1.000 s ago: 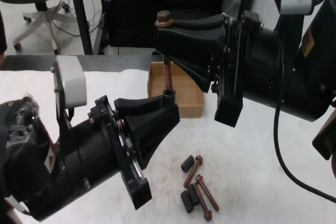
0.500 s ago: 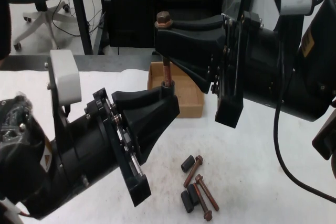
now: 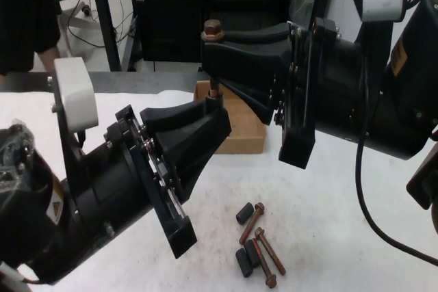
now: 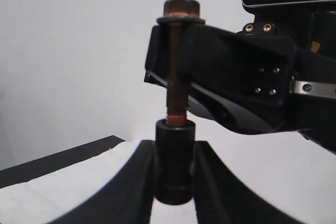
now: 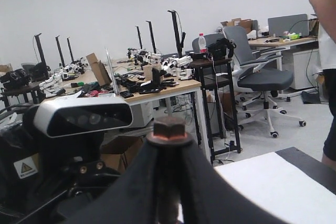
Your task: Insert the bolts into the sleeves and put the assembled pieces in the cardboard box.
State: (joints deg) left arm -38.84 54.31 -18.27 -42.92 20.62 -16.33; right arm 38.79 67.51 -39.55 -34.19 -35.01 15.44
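Left wrist view gave us the clearest look. The left claw (image 4: 174, 184) was closed snugly on a short black sleeve (image 4: 174, 153), which stood upright between its fingers with the open end facing up, so a bolt could drop straight in. Directly above it, the right claw (image 3: 209, 50) was clamped on the bolt (image 4: 177, 66) just under the head. That grip left the long shank hanging free and vertical. The bolt's tip sat well inside the sleeve; we could not tell exactly how deep it went. With less of the shank bare than before, we judged the insertion well under way.

Both claws held their parts in the air above the desk (image 3: 328, 237), probably to keep room for lining them up. The cardboard box (image 3: 243, 140) lay on the desk just beyond and below the left claw's tips, close by for the drop. Below the right claw, loose bolts (image 3: 268, 254) and spare sleeves (image 3: 244, 213) lay in a small cluster, not yet paired.
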